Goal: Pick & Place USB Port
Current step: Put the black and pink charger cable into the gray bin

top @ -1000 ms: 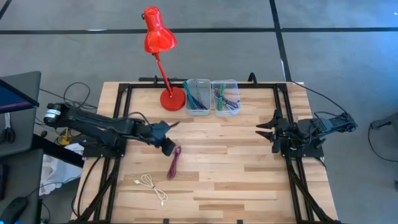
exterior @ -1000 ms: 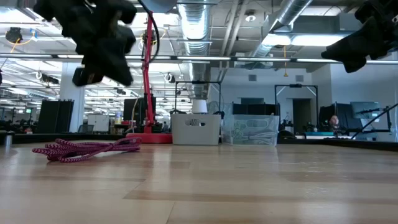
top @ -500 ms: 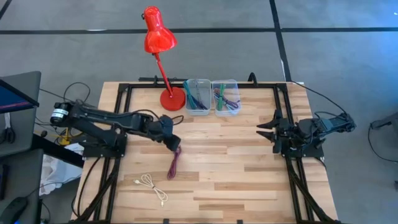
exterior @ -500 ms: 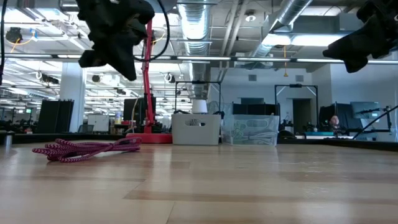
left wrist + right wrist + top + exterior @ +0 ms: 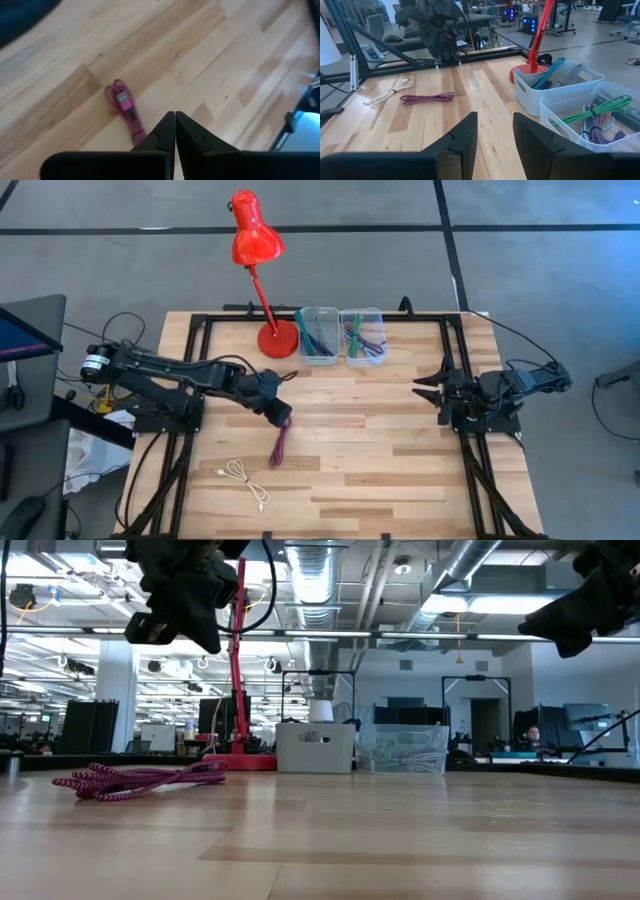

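Wood table (image 5: 400,450), left gripper (image 5: 279,412) over pink cable (image 5: 279,442)

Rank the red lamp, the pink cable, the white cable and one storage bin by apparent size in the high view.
1. red lamp, clearly largest.
2. storage bin.
3. pink cable and white cable: both thin and about equally long, so unranked.

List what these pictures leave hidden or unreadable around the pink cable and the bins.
- Pink cable: in the left wrist view its lower length is hidden behind the shut left pincer.
- White cable: high view, plug ends too small to tell.
- White bin: low view, walls hide the contents.
- Right pincer: open, holding nothing.
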